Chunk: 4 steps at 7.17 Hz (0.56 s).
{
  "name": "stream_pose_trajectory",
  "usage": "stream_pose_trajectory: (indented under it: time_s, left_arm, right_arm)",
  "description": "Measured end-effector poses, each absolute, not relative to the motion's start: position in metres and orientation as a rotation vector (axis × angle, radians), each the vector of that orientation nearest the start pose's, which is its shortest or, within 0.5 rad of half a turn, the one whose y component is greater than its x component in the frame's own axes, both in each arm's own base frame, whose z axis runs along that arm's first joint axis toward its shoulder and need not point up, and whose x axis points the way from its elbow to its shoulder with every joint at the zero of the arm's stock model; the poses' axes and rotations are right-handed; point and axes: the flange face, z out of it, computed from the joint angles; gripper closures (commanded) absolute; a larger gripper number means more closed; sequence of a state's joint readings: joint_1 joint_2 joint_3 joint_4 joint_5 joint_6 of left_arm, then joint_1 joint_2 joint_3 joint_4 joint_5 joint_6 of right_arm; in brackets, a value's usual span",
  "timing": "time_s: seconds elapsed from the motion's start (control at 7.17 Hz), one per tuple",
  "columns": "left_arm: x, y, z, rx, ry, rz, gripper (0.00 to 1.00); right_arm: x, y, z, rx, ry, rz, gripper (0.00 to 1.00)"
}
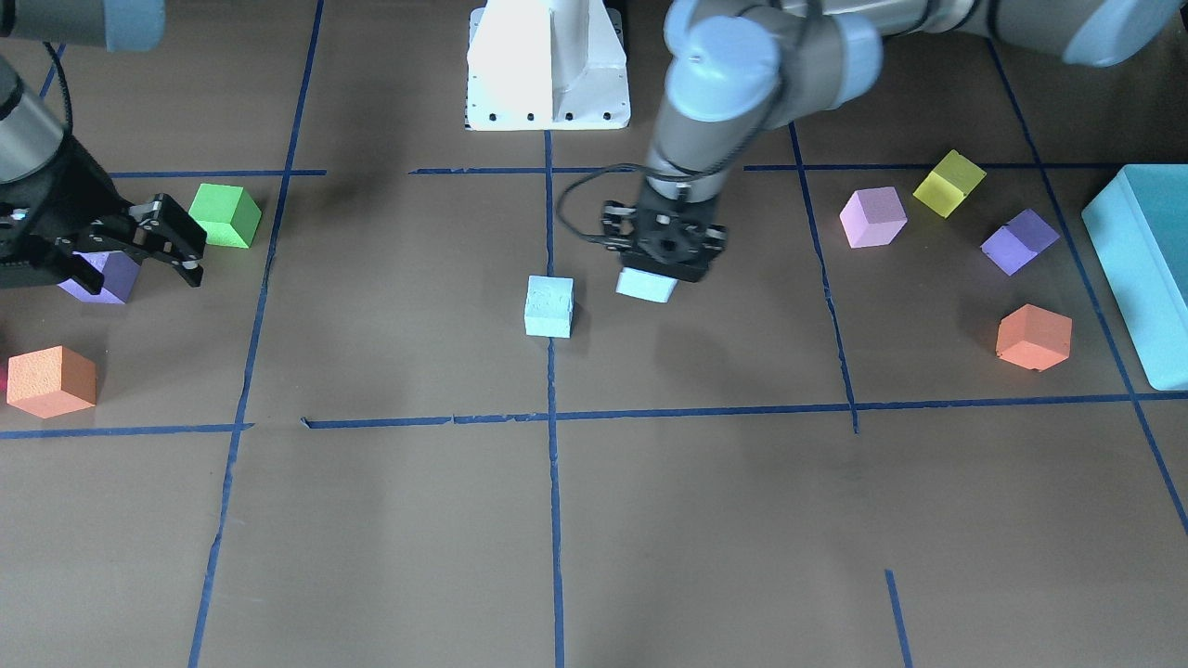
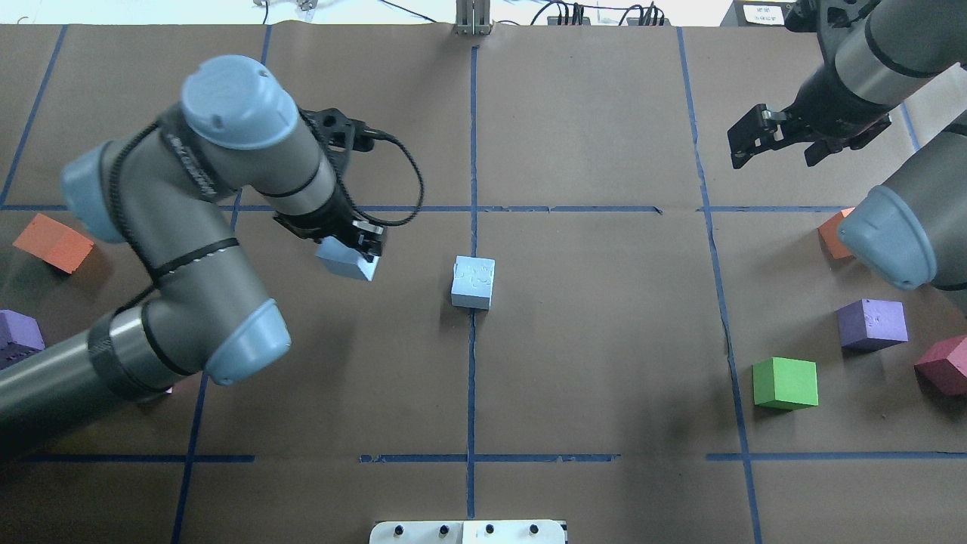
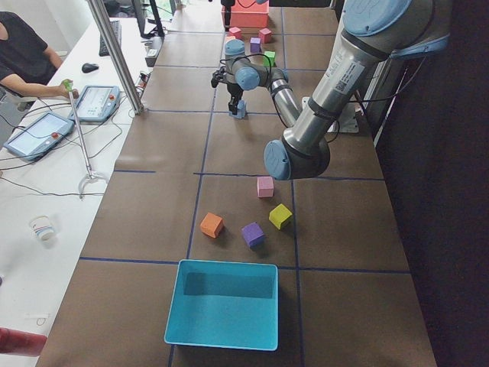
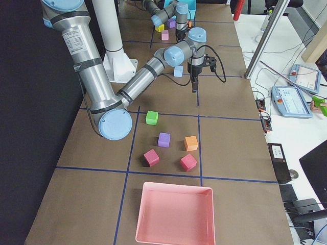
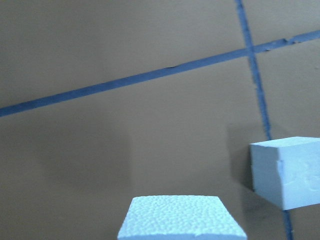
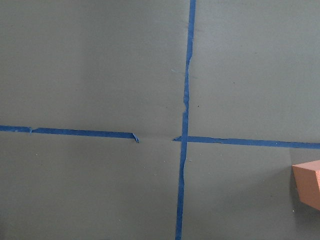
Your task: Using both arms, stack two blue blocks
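My left gripper (image 2: 355, 253) is shut on one pale blue block (image 2: 346, 261) and holds it tilted, a little above the table. It also shows in the front view (image 1: 647, 284) and at the bottom of the left wrist view (image 5: 182, 217). The other blue block (image 2: 474, 282) sits on the centre tape line, just right of the held one in the overhead view, apart from it; it also shows in the front view (image 1: 548, 305) and the left wrist view (image 5: 287, 172). My right gripper (image 2: 778, 151) is open and empty, high at the far right.
Green (image 2: 786, 383), purple (image 2: 872, 323), dark red (image 2: 944, 365) and orange (image 2: 835, 230) cubes lie on the right side. On the left are orange (image 2: 53, 242), purple (image 1: 1019, 241), pink (image 1: 872, 216) and yellow (image 1: 949, 183) cubes and the teal box (image 1: 1142, 269).
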State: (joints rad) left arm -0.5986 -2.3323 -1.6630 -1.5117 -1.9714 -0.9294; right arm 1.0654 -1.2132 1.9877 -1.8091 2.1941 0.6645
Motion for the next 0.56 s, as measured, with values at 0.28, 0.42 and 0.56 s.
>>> stream_pose_trajectory:
  time_s: [0.28, 0.42, 0.56]
  left_arm:
    - [0.566, -0.473, 0.132, 0.142, 0.835, 0.178, 0.95]
    - [0.579, -0.478, 0.123, 0.140, 0.824, 0.172, 0.95]
    - [0.586, -0.479, 0.121, 0.141, 0.815, 0.166, 0.94]
  right_arm:
    - [-0.197, -0.523, 0.311, 0.093, -0.794, -0.025, 0.00]
    - [-0.197, -0.523, 0.312, 0.093, -0.794, -0.027, 0.00]
    - [-0.197, -0.523, 0.312, 0.093, -0.793, -0.027, 0.00]
